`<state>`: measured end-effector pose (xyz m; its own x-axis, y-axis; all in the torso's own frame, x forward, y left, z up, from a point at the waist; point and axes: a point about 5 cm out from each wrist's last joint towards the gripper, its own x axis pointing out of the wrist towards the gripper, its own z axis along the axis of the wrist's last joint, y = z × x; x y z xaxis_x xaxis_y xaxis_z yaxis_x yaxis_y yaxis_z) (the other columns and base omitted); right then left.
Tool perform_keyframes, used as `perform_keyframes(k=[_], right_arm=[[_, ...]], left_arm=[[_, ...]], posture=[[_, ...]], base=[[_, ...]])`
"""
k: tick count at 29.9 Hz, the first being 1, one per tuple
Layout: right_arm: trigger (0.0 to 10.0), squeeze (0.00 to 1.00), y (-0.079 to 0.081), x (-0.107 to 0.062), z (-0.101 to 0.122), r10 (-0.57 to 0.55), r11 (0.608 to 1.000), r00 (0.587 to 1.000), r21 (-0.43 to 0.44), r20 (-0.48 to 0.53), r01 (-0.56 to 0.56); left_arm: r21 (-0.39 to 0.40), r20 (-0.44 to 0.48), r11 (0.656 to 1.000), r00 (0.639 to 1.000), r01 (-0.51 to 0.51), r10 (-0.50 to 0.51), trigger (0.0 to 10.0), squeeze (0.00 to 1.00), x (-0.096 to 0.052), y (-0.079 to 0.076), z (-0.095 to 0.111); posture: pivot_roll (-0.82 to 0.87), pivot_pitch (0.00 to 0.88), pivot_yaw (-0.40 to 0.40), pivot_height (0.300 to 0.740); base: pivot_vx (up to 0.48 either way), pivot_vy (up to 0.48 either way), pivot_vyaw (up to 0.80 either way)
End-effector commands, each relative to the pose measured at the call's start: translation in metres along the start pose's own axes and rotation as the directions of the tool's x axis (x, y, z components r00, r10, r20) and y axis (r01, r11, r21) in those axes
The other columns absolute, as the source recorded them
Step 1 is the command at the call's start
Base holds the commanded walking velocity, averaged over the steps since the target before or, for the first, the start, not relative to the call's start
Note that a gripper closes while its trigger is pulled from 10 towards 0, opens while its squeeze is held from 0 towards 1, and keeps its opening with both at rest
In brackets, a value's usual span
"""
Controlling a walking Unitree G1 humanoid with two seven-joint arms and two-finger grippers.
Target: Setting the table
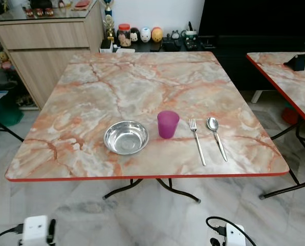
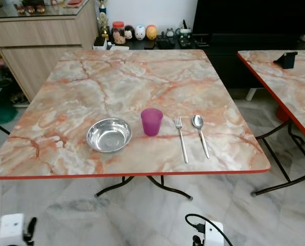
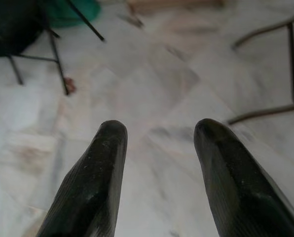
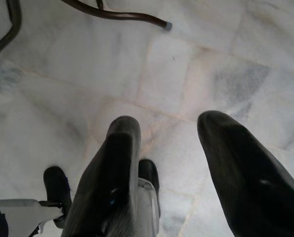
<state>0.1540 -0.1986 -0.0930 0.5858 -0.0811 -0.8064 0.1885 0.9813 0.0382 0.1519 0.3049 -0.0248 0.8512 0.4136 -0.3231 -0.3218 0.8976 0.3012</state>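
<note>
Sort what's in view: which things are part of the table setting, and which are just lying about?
Setting:
bowl
purple cup
fork
spoon
all in a row near the front edge of the table

Lying about:
jar and figurines on the shelf behind
black stand on the next table
cabinet

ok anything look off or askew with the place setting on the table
Nothing stands out. The steel bowl, purple cup, fork and spoon sit in a neat row near the table's front edge, upright and unspilled.

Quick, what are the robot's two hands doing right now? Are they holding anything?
Left gripper: open, holding nothing, pointing down at the floor.
Right gripper: open, holding nothing, also over the floor.
</note>
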Motion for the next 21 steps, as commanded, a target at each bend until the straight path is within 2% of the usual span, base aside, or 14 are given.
perform_keyframes(k=[1,2,3,4,5,7,10,11,12,13,14,16,17,21], right_arm=[[10.0,0.00,-0.002,-0.001,-0.002,-0.002,1.000,1.000,-0.007,-0.014,0.002],[10.0,0.00,-0.003,-0.001,-0.003,0.000,1.000,1.000,-0.014,-0.018,-0.001],[10.0,0.00,-0.003,-0.001,-0.003,0.000,1.000,1.000,-0.014,-0.018,-0.001],[10.0,0.00,-0.002,-0.001,-0.003,0.004,1.000,1.000,-0.021,-0.021,-0.004],[10.0,0.00,-0.002,0.000,-0.003,0.005,1.000,1.000,-0.022,-0.023,-0.005],[10.0,0.00,0.001,0.000,-0.002,0.011,0.999,1.000,-0.030,-0.026,-0.012],[10.0,0.00,0.005,0.001,-0.001,0.014,0.999,1.000,-0.031,-0.027,-0.015],[10.0,0.00,0.007,0.002,0.001,0.015,0.999,1.000,-0.028,-0.026,-0.016],[10.0,0.00,0.010,0.002,0.002,0.017,1.000,1.000,-0.025,-0.025,-0.018],[10.0,0.00,0.010,0.002,0.002,0.017,1.000,1.000,-0.025,-0.025,-0.018],[10.0,0.00,0.011,0.003,0.002,0.018,1.000,0.999,-0.025,-0.026,-0.019],[10.0,0.00,0.014,0.003,0.002,0.020,0.999,0.999,-0.026,-0.029,-0.020],[10.0,0.00,0.018,0.003,0.002,0.021,0.999,0.999,-0.024,-0.033,-0.022],[10.0,0.00,0.020,0.003,0.002,0.019,1.000,0.999,-0.020,-0.035,-0.020]], left_arm=[[-0.018,0.066,0.998,0.995,-0.068,0.069,10.0,0.00,-0.002,0.011,0.008],[-0.012,0.135,0.994,0.984,-0.113,0.114,10.0,0.00,-0.006,0.019,0.018],[-0.012,0.135,0.994,0.984,-0.113,0.114,10.0,0.00,-0.006,0.019,0.018],[-0.010,0.225,0.988,0.963,-0.152,0.150,10.0,0.00,-0.004,0.026,0.034],[-0.010,0.253,0.987,0.955,-0.160,0.157,10.0,0.00,-0.004,0.027,0.039],[-0.016,0.355,0.981,0.916,-0.191,0.184,10.0,0.00,0.005,0.032,0.066],[-0.016,0.425,0.979,0.885,-0.204,0.191,10.0,0.00,0.013,0.035,0.090],[0.017,0.518,0.984,0.843,-0.180,0.145,10.0,0.00,0.014,0.024,0.121],[0.061,0.627,0.988,0.775,-0.145,0.075,10.0,0.00,0.007,0.005,0.161],[0.061,0.627,0.988,0.775,-0.145,0.075,10.0,0.00,0.007,0.005,0.161],[0.069,0.663,0.989,0.747,-0.132,0.054,10.0,0.00,0.004,-0.003,0.178],[0.060,0.714,0.995,0.700,-0.080,0.013,10.0,0.00,0.000,-0.023,0.212],[0.057,0.747,0.998,0.663,0.007,-0.047,10.0,0.00,0.003,-0.045,0.243],[0.061,0.743,0.980,0.646,0.191,-0.173,10.0,0.00,0.010,-0.080,0.275]], posture=[[0.05,0.000,-0.015,0.740],[0.06,0.000,-0.020,0.740],[0.06,0.000,-0.020,0.740],[0.07,0.000,-0.023,0.740],[0.07,0.000,-0.025,0.740],[0.08,0.000,-0.027,0.740],[0.07,0.000,-0.024,0.740],[0.07,0.000,-0.024,0.740],[0.07,0.000,-0.024,0.740],[0.07,0.000,-0.024,0.740],[0.07,0.000,-0.025,0.740],[0.07,0.000,-0.025,0.740],[0.07,0.000,-0.025,0.740],[0.07,0.000,-0.024,0.740]], base=[[0.000,0.000,0.00],[0.000,0.000,0.00],[0.000,0.000,0.00],[0.000,0.000,0.00],[0.000,0.000,0.00],[0.000,0.000,0.00],[0.000,0.000,0.00],[0.000,0.000,0.00],[0.000,0.000,0.00],[0.000,0.000,0.00],[0.000,0.000,0.00],[0.000,0.000,0.00],[0.000,0.000,0.00],[0.000,0.000,0.00]])
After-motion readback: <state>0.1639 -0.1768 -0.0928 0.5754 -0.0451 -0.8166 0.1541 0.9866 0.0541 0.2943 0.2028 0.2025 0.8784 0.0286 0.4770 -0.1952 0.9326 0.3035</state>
